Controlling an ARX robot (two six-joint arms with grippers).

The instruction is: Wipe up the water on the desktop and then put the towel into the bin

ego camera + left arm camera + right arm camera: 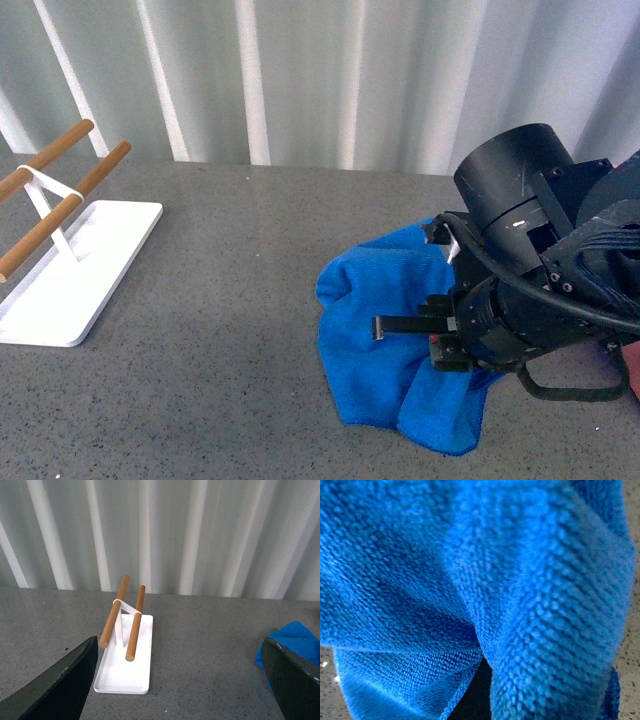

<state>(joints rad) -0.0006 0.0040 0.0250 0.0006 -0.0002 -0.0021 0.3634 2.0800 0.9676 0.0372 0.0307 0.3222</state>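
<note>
The bright blue towel (375, 300) lies bunched on the dark grey speckled desktop (220, 330), right of centre. My right gripper (432, 330) is shut on the towel and presses down on its right part; the black arm covers that side. In the right wrist view the towel (470, 580) fills the frame and hides the jaws. My left gripper (177, 700) is open and empty above the desktop (200, 645), with a towel corner (295, 635) beside its finger (295, 677). A salmon-pink sliver, maybe the bin (634, 165), shows at the right edge behind the arm. I see no water.
A flat white tray (80, 265) with two wooden rods (70, 200) stands at the left of the desktop; it also shows in the left wrist view (125, 672). A white corrugated wall (320, 80) closes off the back.
</note>
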